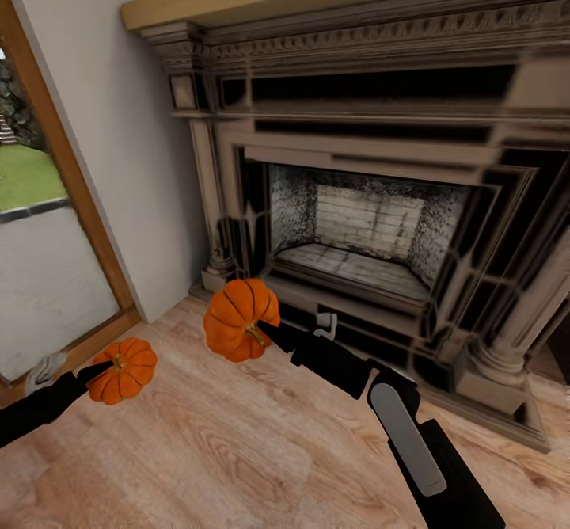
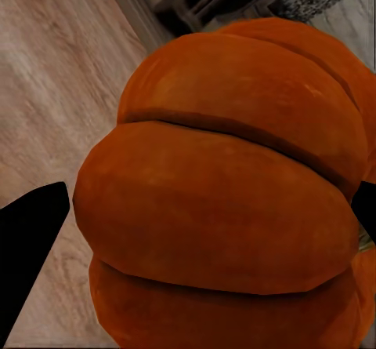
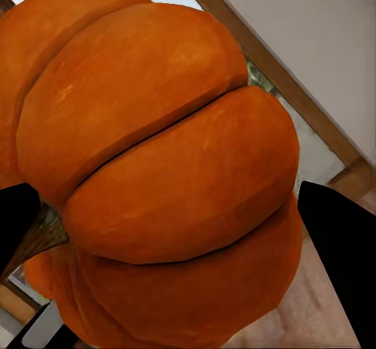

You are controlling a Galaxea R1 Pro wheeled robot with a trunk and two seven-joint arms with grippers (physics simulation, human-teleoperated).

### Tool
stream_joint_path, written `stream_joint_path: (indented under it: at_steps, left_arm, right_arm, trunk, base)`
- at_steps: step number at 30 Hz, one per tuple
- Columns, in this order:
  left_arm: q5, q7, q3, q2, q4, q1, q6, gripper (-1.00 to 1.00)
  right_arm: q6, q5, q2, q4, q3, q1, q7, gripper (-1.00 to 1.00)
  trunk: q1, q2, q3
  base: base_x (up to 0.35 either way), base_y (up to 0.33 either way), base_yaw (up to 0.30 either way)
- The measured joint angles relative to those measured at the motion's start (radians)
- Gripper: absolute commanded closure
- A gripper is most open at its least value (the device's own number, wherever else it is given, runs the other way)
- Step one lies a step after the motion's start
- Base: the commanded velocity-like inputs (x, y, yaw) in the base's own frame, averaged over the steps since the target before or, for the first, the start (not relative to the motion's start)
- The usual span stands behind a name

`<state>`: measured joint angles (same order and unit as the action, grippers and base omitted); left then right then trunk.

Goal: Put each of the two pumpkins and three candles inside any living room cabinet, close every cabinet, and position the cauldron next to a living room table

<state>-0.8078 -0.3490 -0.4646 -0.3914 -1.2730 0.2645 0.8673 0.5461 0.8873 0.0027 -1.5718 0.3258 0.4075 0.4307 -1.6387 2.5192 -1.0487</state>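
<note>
Floor: wood planks, pale brown, visible grain, low sheen.

Fireplace: carved surround in cream and dark panels, worn, patchy finish. Mantel top: plain light wood, matt. Firebox: pale brick, rough, soot-speckled at the sides.

Wall: smooth, matt, off-white. Door frame: smooth mid-brown wood.

Left pumpkin and right pumpkin: orange, ribbed skin, smooth with a faint satin sheen; stems dull brown, fibrous.

Left gripper and right gripper: fingers matt black, smooth. Right forearm: black casing with a smooth grey inlay.
</note>
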Motion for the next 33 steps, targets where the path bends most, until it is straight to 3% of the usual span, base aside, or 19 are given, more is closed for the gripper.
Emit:
stream_joint_path:
  at_steps: [5, 9, 17, 23, 33]
  left_arm:
    - [0.003, 0.000, 0.000, 0.000, 0.000, 0.000, 0.000, 1.00]
    - [-0.005, 0.000, 0.000, 0.000, 0.000, 0.000, 0.001, 1.00]
    - [-0.006, 0.000, -0.001, 0.000, 0.000, 0.000, 0.001, 1.00]
    - [-0.004, 0.000, -0.001, 0.000, 0.000, 0.000, 0.001, 1.00]
    - [-0.003, 0.000, 0.000, 0.000, 0.000, 0.000, 0.001, 1.00]
  right_arm:
    - [0.003, 0.000, 0.001, 0.000, 0.001, 0.000, -0.008, 1.00]
    - [0.006, 0.003, 0.001, 0.000, 0.000, 0.000, -0.009, 1.00]
    - [0.009, 0.004, 0.001, 0.000, 0.002, 0.000, -0.011, 1.00]
    - [0.010, 0.007, 0.001, 0.000, 0.002, 0.000, -0.078, 1.00]
    - [0.011, 0.007, 0.003, 0.000, 0.003, 0.000, -0.104, 1.00]
  trunk:
    - [0.002, -0.001, 0.011]
    - [0.003, -0.001, 0.005]
    - [0.007, -0.003, 0.022]
    - [0.009, -0.004, 0.036]
    - [0.013, -0.006, 0.050]
  base:
    - [-0.242, 0.000, 0.000]
    - [-0.039, 0.000, 0.000]
    - [-0.003, 0.000, 0.000]
    - [0.000, 0.000, 0.000]
    - [0.000, 0.000, 0.000]
